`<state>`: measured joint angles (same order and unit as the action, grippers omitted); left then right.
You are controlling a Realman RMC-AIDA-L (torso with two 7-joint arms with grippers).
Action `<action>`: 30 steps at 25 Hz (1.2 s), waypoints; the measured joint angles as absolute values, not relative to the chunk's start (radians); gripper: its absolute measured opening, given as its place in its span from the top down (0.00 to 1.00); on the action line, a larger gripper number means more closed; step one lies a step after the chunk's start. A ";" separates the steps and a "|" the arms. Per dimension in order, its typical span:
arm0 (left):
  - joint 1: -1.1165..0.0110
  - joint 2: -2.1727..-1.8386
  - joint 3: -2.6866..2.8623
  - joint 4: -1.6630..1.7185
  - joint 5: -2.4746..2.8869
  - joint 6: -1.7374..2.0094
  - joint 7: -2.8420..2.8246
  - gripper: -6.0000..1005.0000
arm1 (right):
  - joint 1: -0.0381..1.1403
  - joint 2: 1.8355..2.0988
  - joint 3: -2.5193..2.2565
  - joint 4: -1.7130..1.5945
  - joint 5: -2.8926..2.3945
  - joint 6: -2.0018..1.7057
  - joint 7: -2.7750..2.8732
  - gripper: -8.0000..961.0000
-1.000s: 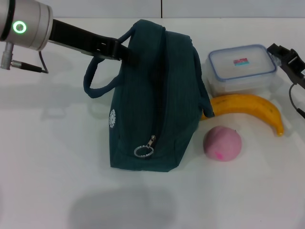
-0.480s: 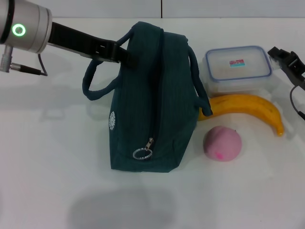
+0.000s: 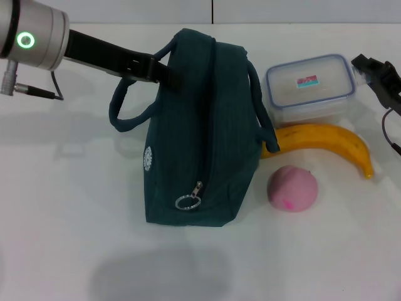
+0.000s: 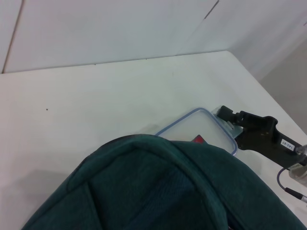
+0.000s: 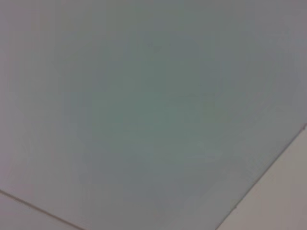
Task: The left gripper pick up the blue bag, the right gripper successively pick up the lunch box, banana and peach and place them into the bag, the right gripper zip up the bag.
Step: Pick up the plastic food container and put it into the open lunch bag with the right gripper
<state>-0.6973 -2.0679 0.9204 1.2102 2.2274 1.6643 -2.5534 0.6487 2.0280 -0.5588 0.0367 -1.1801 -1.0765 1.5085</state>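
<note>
The white counter (image 3: 62, 219) carries everything. The blue bag (image 3: 200, 125) stands upright near its middle, zipper running down the facing side with the silver ring pull (image 3: 187, 200) low on the front and a small round white logo (image 3: 148, 157) on the left face; one loop handle (image 3: 128, 106) arches out to the left. The left arm (image 3: 94, 53), black with a silver cuff and glowing green ring, reaches in level from the upper left, and the left tool (image 3: 164, 70) sits at the bag's upper left edge by the handle base; its fingers are clamped on fabric. The left wrist view looks over the bag's rounded top toward the lunch box and the other arm beyond. To the right of the bag, the banana (image 3: 326, 143) lies curved on the counter, its left end tucked against the bag. Behind it, touching or just beside it, sits the lunch box (image 3: 308, 88), lid on, sticker up. The right tool (image 3: 376, 72) hangs at the far right edge, at the lunch box's right end, its black linkage angled inward; its fingers are clamped on the box. The peach (image 3: 292, 188) rests in front of the banana, just beside the bag's lower right.
</note>
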 joint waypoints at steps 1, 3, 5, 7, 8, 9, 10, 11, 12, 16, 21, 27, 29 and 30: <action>-0.698 -2.068 0.920 1.210 2.227 1.664 -2.553 0.95 | 0.648 2.028 -0.560 0.037 -1.181 -1.077 1.541 0.89; -0.698 -2.069 0.920 1.210 2.227 1.664 -2.553 0.95 | 0.646 2.028 -0.564 0.036 -1.182 -1.080 1.590 0.89; -0.698 -2.070 0.920 1.210 2.227 1.664 -2.553 0.95 | 0.640 2.028 -0.567 0.033 -1.184 -1.089 1.627 0.89; -0.699 -2.071 0.921 1.210 2.227 1.664 -2.553 0.95 | 0.632 2.028 -0.564 0.032 -1.184 -1.102 1.635 0.89; -0.698 -2.071 0.921 1.210 2.227 1.664 -2.553 0.95 | 0.628 2.028 -0.562 0.032 -1.184 -1.106 1.636 0.89; -0.698 -2.072 0.921 1.211 2.227 1.664 -2.553 0.95 | 0.624 2.028 -0.560 0.033 -1.182 -1.109 1.640 0.89; -0.697 -2.073 0.921 1.212 2.227 1.664 -2.553 0.95 | 0.620 2.028 -0.559 0.034 -1.180 -1.110 1.645 0.89; -0.697 -2.073 0.921 1.212 2.227 1.664 -2.553 0.95 | 0.618 2.028 -0.559 0.034 -1.179 -1.111 1.662 0.89; -0.696 -2.074 0.921 1.213 2.227 1.664 -2.553 0.95 | 0.615 2.028 -0.558 0.035 -1.178 -1.111 1.695 0.89; -0.696 -2.076 0.923 1.213 2.227 1.664 -2.553 0.95 | 0.604 2.027 -0.558 0.032 -1.178 -1.115 1.815 0.89; -0.696 -2.077 0.925 1.213 2.227 1.664 -2.551 0.95 | 0.592 2.026 -0.557 0.027 -1.161 -1.141 1.903 0.89; -0.696 -2.077 0.925 1.212 2.227 1.664 -2.545 0.95 | 0.585 2.027 -0.557 0.030 -1.074 -1.169 1.950 0.89; -0.696 -2.077 0.924 1.212 2.227 1.664 -2.543 0.95 | 0.580 2.027 -0.557 0.031 -1.053 -1.190 1.952 0.89; -0.696 -2.077 0.923 1.212 2.227 1.664 -2.541 0.95 | 0.580 2.027 -0.557 0.031 -1.053 -1.190 1.952 0.89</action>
<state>-0.6964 -2.0770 0.9230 1.2119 2.2273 1.6644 -2.5408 0.5802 2.0271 -0.5567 0.0307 -1.0526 -1.1901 1.9517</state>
